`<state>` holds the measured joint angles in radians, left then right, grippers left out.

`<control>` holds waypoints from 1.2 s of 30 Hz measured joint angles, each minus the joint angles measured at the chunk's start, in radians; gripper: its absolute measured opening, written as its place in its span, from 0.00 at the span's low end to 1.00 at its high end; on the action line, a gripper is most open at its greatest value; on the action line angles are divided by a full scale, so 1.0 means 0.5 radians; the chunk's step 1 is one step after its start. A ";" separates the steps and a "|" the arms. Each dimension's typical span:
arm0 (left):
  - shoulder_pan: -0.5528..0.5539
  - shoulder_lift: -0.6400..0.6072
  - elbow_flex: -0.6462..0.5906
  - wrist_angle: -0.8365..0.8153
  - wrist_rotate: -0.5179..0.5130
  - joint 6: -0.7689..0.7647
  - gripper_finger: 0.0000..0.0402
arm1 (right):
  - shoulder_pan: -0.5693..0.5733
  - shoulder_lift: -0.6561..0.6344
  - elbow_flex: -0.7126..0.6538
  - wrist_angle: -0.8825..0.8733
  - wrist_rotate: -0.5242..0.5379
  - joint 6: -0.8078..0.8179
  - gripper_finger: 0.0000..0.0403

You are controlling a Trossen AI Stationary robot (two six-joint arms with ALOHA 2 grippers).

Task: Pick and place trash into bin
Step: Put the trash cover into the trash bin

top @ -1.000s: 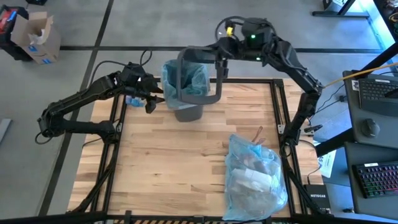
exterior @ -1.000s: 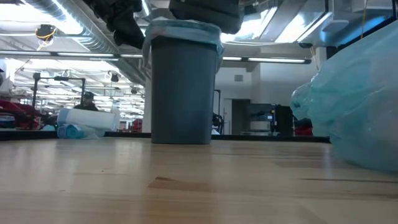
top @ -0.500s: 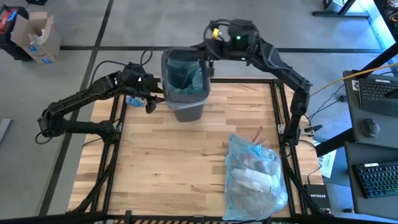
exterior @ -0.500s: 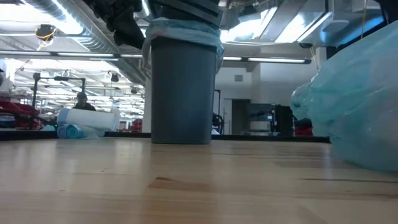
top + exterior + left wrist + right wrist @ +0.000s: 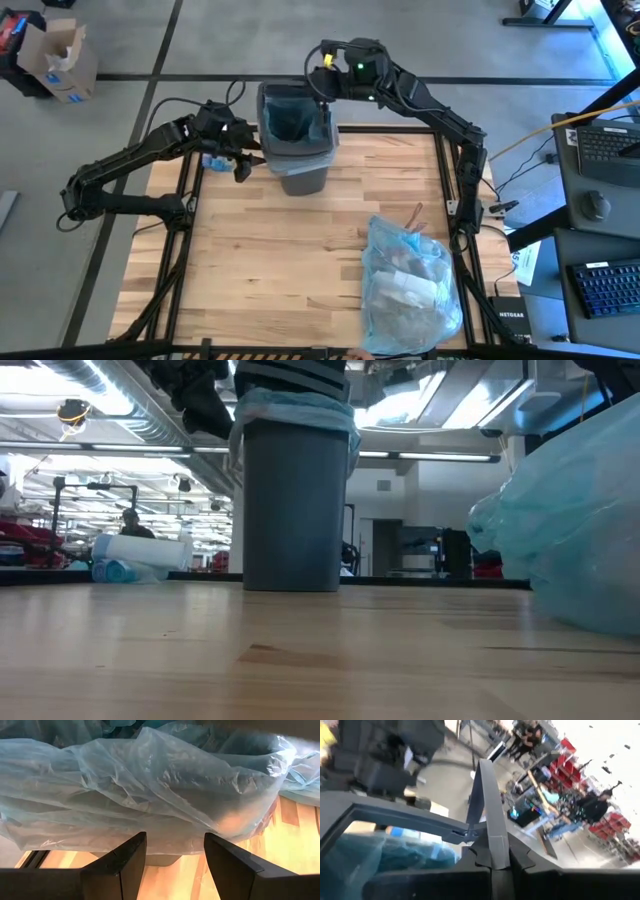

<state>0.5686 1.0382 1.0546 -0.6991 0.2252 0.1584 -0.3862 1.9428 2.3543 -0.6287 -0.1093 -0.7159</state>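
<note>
The dark grey bin stands at the table's far edge, its light blue liner folded over the rim. Its grey lid, an open frame, lies over the bin's opening, and my right gripper is shut on it from the far right. My left gripper hovers open just left of the bin, pointing at the liner, its fingers touching nothing. The trash shows only as paper inside a filled blue bag lying on the table's right near part. My right gripper pinches a thin upright wall at the lid's right edge between its two fingers. The fingers come almost level from the table's far right side. The frame stretches away from them over the bin's rim; whether it rests on the rim, I cannot tell.
A white roll with a blue bundle lies at the table's far left edge, behind my left gripper. The wooden tabletop is bare in the middle and near left. A cardboard box stands on the floor beyond the table.
My right gripper has carried the lid toward the table's left edge and down, rolling a little. The lid, which hung beside the bin's right rim, now covers the bin's opening.
</note>
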 joint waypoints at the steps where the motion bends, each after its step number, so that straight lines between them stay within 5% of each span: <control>1: 0.000 -0.001 0.000 0.000 -0.001 -0.002 0.48 | 0.000 0.007 -0.001 -0.009 0.016 -0.001 0.04; 6: 0.001 -0.044 0.015 -0.024 -0.011 -0.006 0.48 | 0.002 0.024 -0.003 -0.053 -0.047 -0.049 0.07; 13: 0.005 -0.188 0.107 -0.094 -0.061 -0.033 0.48 | 0.015 0.024 -0.002 -0.045 -0.203 -0.056 0.28; 19: 0.005 -0.271 0.120 0.051 -0.062 -0.124 0.48 | 0.015 0.001 -0.002 -0.108 0.057 -0.059 0.41; 36: 0.001 -0.037 0.120 0.404 -0.062 -0.208 0.48 | -0.044 -0.302 0.000 -0.950 0.203 0.353 0.42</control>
<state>0.5690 1.0196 1.1145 -0.4969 0.1940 0.0544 -0.4084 1.7916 2.3543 -1.1038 -0.0080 -0.5393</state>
